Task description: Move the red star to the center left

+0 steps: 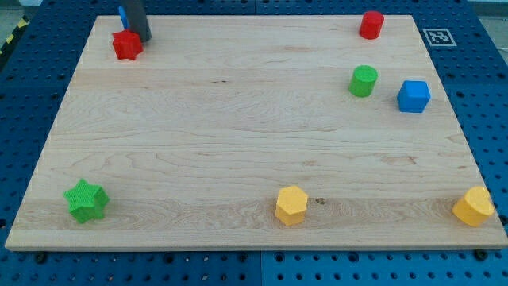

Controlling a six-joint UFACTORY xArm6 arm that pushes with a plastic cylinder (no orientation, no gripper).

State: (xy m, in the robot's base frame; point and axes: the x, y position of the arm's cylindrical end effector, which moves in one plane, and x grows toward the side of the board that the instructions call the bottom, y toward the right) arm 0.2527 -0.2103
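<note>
The red star lies near the top left corner of the wooden board. My tip stands right against the star's upper right side. The dark rod rises out of the view's top. A small blue block sits just behind the rod, mostly hidden by it.
A red cylinder stands at the top right. A green cylinder and a blue cube sit at the right. A green star lies at the bottom left. Yellow blocks sit at the bottom middle and bottom right.
</note>
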